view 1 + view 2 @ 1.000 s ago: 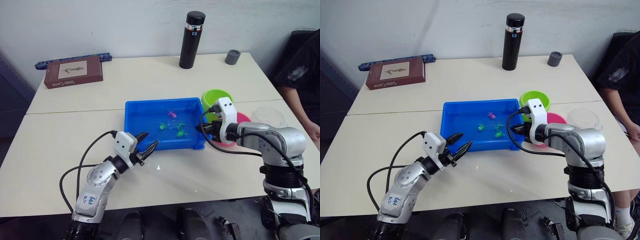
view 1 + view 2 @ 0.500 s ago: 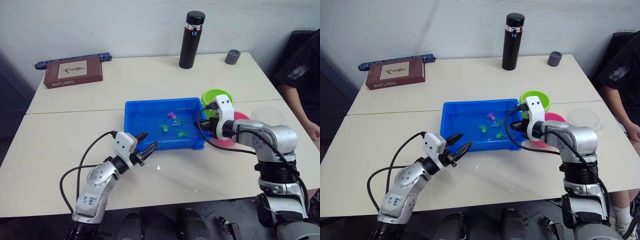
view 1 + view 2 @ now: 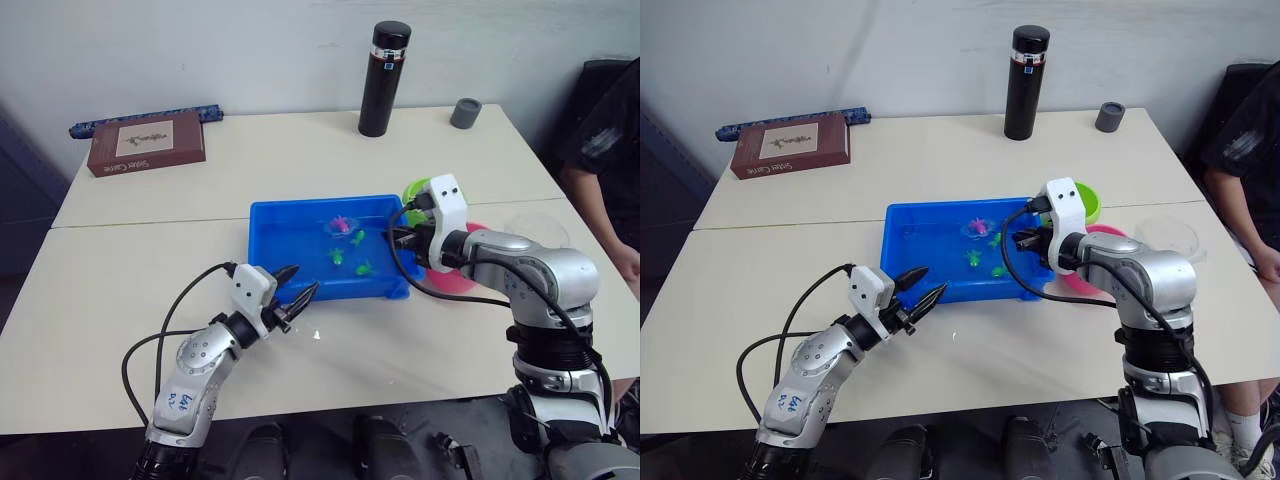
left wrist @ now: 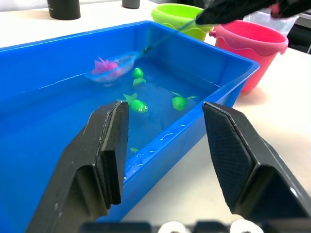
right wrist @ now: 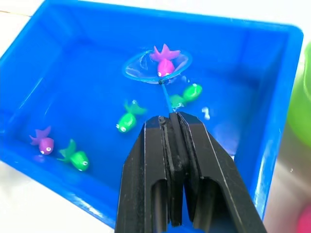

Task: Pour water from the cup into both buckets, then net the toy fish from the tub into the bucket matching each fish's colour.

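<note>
Not much here can be read. The brown box at the far corner of the table carries a pale label with print too small to make out. A white sticker on the robot's left forearm has blue handwritten marks, perhaps digits, but I cannot tell which.

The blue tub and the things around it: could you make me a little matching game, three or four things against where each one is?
Things:
1. pink fish
2. black flask
3. brown box
4. left pincer

Places:
A. far left of the table
B. in the small net in the blue tub
C. open, at the tub's near rim
D. upright at the table's far edge

Pairs: 1-B, 2-D, 3-A, 4-C
</note>
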{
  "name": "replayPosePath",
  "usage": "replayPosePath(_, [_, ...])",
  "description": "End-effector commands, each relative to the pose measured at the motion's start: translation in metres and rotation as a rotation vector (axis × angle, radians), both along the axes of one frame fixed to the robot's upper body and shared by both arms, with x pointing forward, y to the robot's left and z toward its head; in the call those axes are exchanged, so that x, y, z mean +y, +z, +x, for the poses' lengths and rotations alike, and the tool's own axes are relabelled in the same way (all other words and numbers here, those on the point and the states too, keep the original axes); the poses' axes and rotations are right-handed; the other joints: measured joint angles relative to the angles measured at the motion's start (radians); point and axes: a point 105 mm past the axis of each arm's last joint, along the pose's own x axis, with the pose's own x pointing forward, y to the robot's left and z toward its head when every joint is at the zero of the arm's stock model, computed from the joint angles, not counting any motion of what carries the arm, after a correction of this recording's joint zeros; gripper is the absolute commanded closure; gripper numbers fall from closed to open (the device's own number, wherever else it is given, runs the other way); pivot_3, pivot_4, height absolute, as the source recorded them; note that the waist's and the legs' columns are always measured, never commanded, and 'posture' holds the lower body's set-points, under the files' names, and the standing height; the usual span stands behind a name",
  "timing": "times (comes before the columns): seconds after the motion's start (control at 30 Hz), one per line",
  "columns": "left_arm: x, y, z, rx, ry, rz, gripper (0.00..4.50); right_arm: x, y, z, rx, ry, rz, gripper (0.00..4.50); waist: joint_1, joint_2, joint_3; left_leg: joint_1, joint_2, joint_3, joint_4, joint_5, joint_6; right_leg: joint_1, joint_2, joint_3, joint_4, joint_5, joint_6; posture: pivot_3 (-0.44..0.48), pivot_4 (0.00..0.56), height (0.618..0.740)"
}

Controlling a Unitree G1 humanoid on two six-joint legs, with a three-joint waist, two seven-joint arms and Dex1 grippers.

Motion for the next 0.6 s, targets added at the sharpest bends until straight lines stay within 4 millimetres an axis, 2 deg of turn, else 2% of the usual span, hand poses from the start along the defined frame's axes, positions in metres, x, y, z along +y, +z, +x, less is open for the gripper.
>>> replayPosePath(0.03, [-0.003,0.011,-0.001,-0.051,-0.016,-0.007,1.83,-0.002,0.015,-0.014,-0.074,0.012,-0.005,4.5,0.0,0.0,0.0,-0.001,0.0,-0.001,0.0,0.0,0.0,0.0,0.0,-0.001,0.0,0.0,0.0,0.0,0.15,0.74])
replayPosePath(0.23, [-0.006,0.011,0.001,-0.05,-0.042,-0.003,1.83,-0.007,0.018,-0.038,-0.094,0.021,0.004,4.5,0.002,0.0,0.0,-0.003,0.0,-0.002,0.0,0.0,0.0,-0.001,-0.001,-0.002,-0.001,0.0,0.0,0.0,0.15,0.74])
replayPosePath(0.37, [-0.008,0.012,0.004,-0.051,-0.059,-0.002,1.83,-0.018,0.031,-0.05,-0.152,-0.014,0.034,4.5,0.003,0.0,0.0,-0.004,-0.001,-0.002,0.001,0.0,0.0,-0.001,-0.001,-0.002,-0.001,0.0,0.0,0.0,0.15,0.74])
replayPosePath(0.6, [-0.014,0.011,0.004,-0.043,-0.115,0.001,1.83,-0.053,0.044,-0.074,-0.329,-0.159,-0.049,4.5,0.004,0.0,0.0,-0.006,-0.001,-0.002,0.001,0.0,0.0,-0.001,0.0,-0.004,-0.003,0.0,0.0,0.0,0.15,0.74])
